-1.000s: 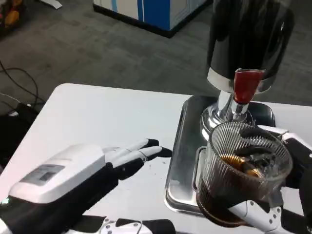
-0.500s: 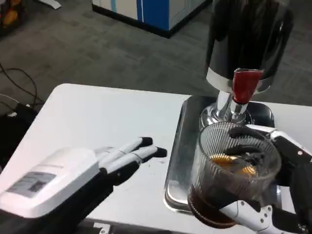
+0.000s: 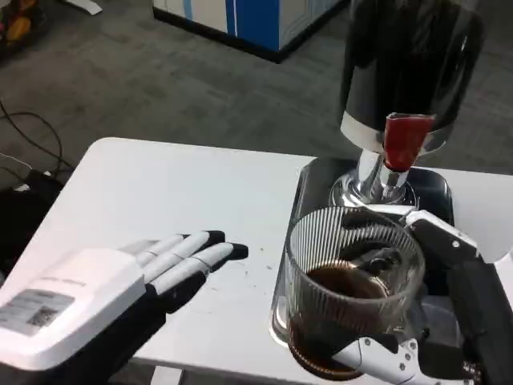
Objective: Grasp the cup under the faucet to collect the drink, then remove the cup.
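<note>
The right robot hand (image 3: 437,321) grips the cup (image 3: 353,293), a clear ribbed glass holding dark drink in its lower part. Its fingers (image 3: 433,233) wrap around the far right side of the glass, and another part of the hand (image 3: 377,361) presses against the near side at the base. The cup sits at the near left corner of the metal tray (image 3: 298,241), overlapping the tray's near left rim; whether its base touches the tray or hangs just above cannot be told.

The faucet (image 3: 401,140), with its red handle, juts out from the dark dispenser (image 3: 409,56) that stands on a shiny round foot at the far end of the tray. The cup is nearer than the faucet and to its left (not directly beneath the spout).

The left robot hand (image 3: 152,273) lies over the near left part of the white tabletop (image 3: 176,192), well apart from the tray. Its fingers (image 3: 196,249) stretch out side by side toward the right, the dark tips pointing at the tray, and it holds nothing. It floats well above the tabletop.

Beyond the tabletop lies grey floor (image 3: 160,72), with a blue and white cabinet (image 3: 248,20) at the far edge and dark cables (image 3: 28,136) at the left.
</note>
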You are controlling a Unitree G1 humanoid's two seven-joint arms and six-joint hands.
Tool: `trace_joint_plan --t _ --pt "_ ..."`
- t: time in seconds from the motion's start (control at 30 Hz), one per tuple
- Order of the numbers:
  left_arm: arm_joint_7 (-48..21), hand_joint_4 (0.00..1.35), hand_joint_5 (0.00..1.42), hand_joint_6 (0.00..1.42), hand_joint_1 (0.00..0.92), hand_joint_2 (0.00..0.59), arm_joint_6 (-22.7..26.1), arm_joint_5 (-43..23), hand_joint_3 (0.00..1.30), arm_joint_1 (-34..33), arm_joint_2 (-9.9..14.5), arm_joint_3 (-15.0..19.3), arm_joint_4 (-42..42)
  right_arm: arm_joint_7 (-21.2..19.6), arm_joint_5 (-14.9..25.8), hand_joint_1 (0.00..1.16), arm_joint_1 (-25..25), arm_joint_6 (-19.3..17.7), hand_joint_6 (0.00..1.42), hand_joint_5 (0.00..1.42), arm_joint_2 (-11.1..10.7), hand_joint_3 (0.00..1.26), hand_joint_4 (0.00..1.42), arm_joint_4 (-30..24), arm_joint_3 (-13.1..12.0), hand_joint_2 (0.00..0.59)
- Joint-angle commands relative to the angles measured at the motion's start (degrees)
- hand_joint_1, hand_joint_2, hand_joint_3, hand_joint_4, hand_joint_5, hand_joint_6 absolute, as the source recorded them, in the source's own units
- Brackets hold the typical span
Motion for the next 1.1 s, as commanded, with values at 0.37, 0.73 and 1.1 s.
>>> trace_joint_plan --t 0.37,0.73,1.1 --pt "-1.1 0.00 0.02 0.04 0.000 0.066 -3.0 -0.8 0.08 4.0 -2.0 5.2 -1.5 1.5 0.7 0.83 -3.5 -0.5 1.42 1.35 -1.8 0.96 1.14 0.7 0.4 0.184" --pt "-1.3 0.00 0.00 0.04 0.000 0.062 -5.4 -2.3 0.06 8.4 -4.1 9.5 -1.5 2.9 0.1 0.82 -5.2 0.8 1.42 1.37 -2.1 0.96 1.14 0.7 1.6 0.182" --pt "-1.8 0.00 0.00 0.04 0.000 0.064 -5.4 -2.9 0.06 9.5 -4.0 10.7 -1.5 3.3 -0.3 0.81 -6.2 2.0 1.42 1.37 -2.3 0.97 1.15 0.8 2.3 0.180"
